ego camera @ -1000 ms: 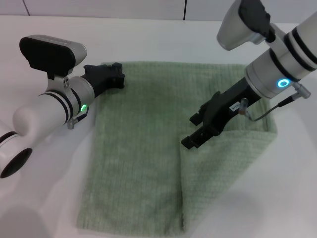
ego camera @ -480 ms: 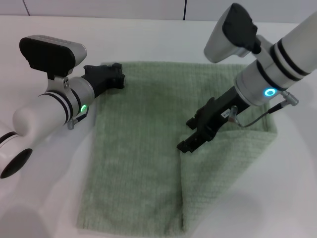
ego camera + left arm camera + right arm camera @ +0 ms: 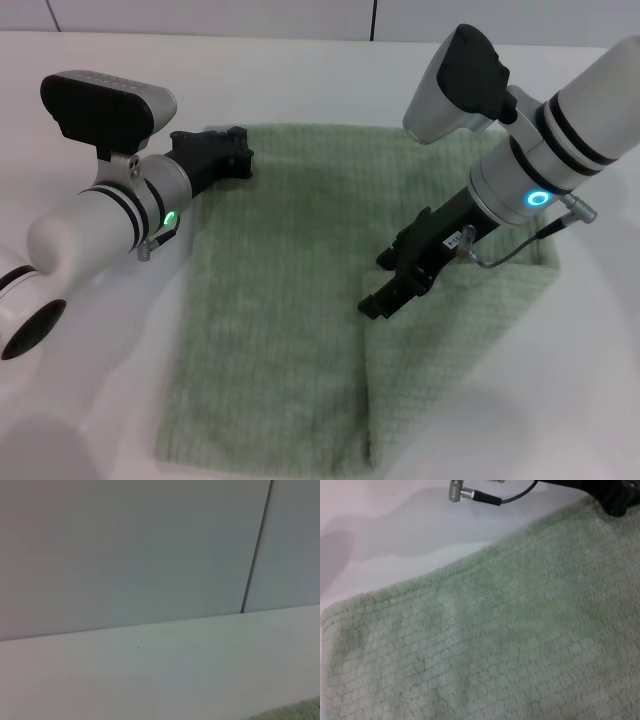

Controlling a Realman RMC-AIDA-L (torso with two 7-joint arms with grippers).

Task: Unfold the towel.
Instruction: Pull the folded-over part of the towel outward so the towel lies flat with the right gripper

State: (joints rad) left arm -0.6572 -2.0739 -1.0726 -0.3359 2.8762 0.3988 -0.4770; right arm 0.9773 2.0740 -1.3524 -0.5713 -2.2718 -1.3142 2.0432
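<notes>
Sage towel [image 3: 280, 330] (part folded), white table [image 3: 330, 80], grey wall [image 3: 125, 550]

A white table [image 3: 150, 675] runs up to a pale grey wall [image 3: 125, 550]. A dark seam [image 3: 256, 545] cuts down the wall. A sliver of green towel [image 3: 295, 713] shows at one corner.

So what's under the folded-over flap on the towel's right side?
More of the towel: the flap lies on it. The table beneath is hidden. The right gripper sits at the flap's edge.

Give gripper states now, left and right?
Left gripper: at the far-left corner of the pale sage-green terry towel; grip cannot be told.
Right gripper: open, at the folded flap's edge.
</notes>
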